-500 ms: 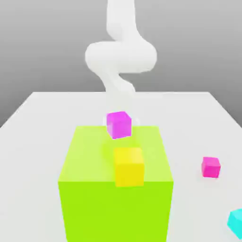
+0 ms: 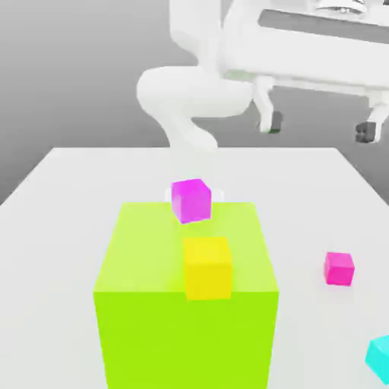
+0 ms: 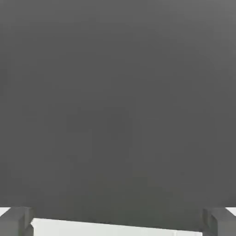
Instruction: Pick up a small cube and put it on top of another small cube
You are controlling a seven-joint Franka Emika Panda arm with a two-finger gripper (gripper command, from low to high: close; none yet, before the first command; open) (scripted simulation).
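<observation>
Bright, washed-out exterior view, whites near glare, faint shadows, dim grey hand view

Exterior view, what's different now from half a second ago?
The gripper and the arm's white hand have come into sight at the upper right, fingers apart with nothing between them. Nothing was grasped or released. The purple cube, yellow cube, pink cube, cyan cube and big green block stayed put.

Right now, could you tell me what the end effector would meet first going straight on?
The way ahead of the end effector looks free as far as the hand view shows, though depth is unclear.
</observation>
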